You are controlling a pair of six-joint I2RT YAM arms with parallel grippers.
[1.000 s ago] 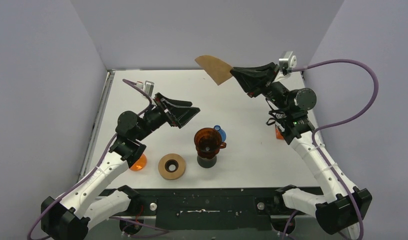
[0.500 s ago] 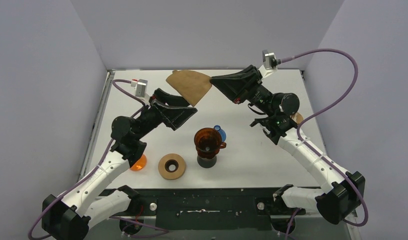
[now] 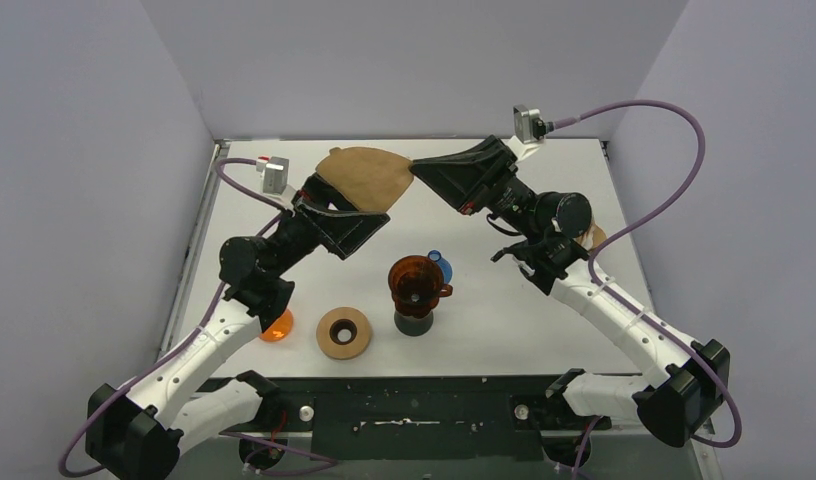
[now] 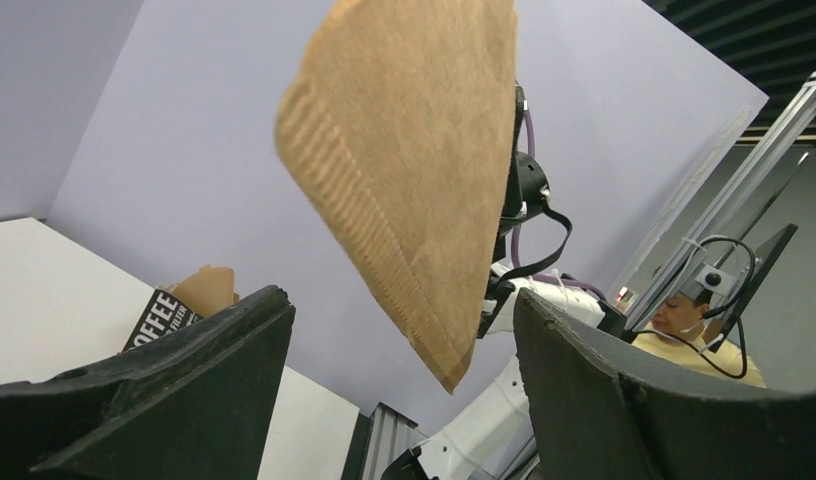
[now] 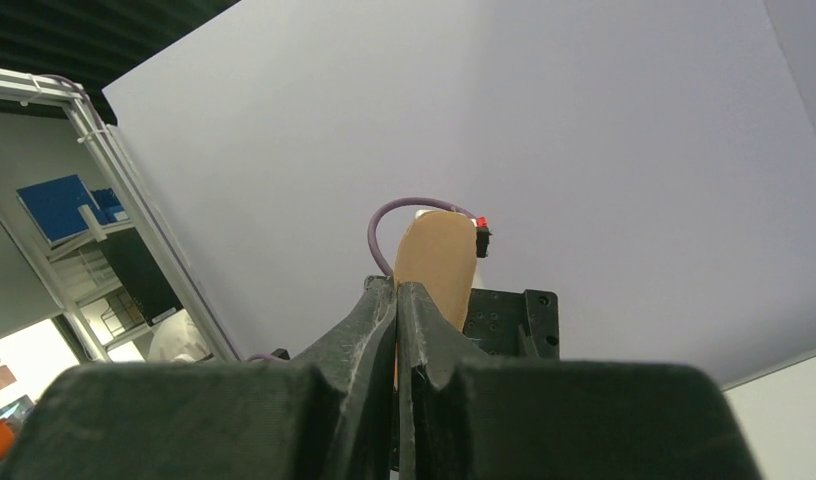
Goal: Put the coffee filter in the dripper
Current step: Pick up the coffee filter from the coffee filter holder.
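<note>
Amber plastic dripper (image 3: 417, 285) stands near the middle of the table (image 3: 504, 310) with no paper in it. The coffee filter (image 3: 369, 178) hangs in the air well beyond it, only slightly left of centre.

My worry is the handover. My left gripper (image 3: 359, 215) has its jaws spread wide on either side of the paper, not touching it. If they close off-centre they could crease the cone or pinch it flat, and it would not seat in the dripper. If the right lets go too soon, the paper drops.

My left arm reaches up and away from its near base, wrist tilted upward. My right gripper (image 3: 416, 170) is clamped on the filter's right edge, I think near the rim, with that arm stretched leftward across the far side.
</note>
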